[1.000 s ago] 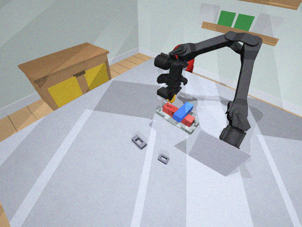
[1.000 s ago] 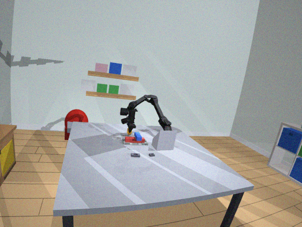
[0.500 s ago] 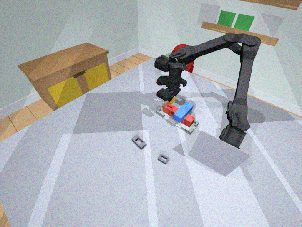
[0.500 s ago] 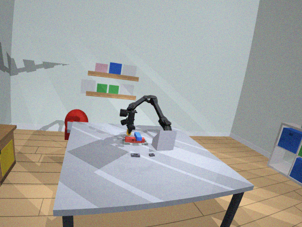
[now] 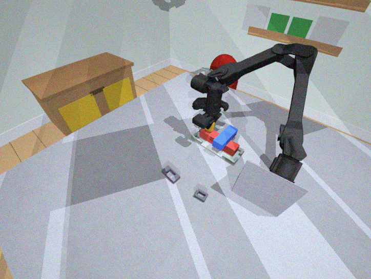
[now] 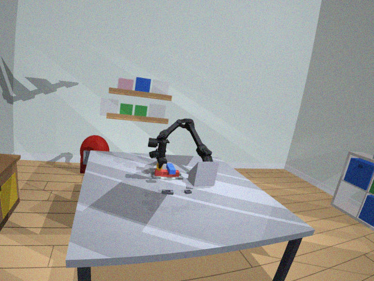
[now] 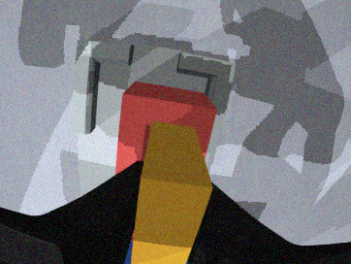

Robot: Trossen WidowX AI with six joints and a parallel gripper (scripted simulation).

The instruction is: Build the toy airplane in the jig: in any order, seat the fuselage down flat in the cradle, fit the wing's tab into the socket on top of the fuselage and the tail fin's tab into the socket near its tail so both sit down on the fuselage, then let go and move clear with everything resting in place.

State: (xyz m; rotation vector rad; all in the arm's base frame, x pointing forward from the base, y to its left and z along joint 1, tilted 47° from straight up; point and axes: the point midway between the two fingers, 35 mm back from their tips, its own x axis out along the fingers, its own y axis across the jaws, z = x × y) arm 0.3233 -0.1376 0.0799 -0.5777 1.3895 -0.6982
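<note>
The red fuselage (image 5: 232,147) (image 6: 163,173) (image 7: 133,121) lies lengthwise in the pale cradle (image 5: 235,161) (image 7: 83,121) and looks level. The blue wing (image 5: 224,137) (image 6: 171,168) lies across its top and looks flat; its tab is hidden. My gripper (image 5: 210,123) (image 6: 160,165) (image 7: 166,174) is shut on the yellow tail fin (image 5: 209,128) (image 6: 157,167) (image 7: 171,214), upright over the fuselage's tail end. The fin's lower end is at or just above the fuselage top. In the wrist view it covers most of the tail socket, with a dark strip showing at its left. Whether the tab is in is unclear.
Two small grey hollow holders (image 5: 167,176) (image 6: 167,192) lie on the table in front of the cradle. A large grey block (image 5: 269,188) (image 6: 205,173) stands beside the cradle, near the arm's base. A red rounded object (image 5: 223,61) (image 6: 94,146) is beyond the table edge.
</note>
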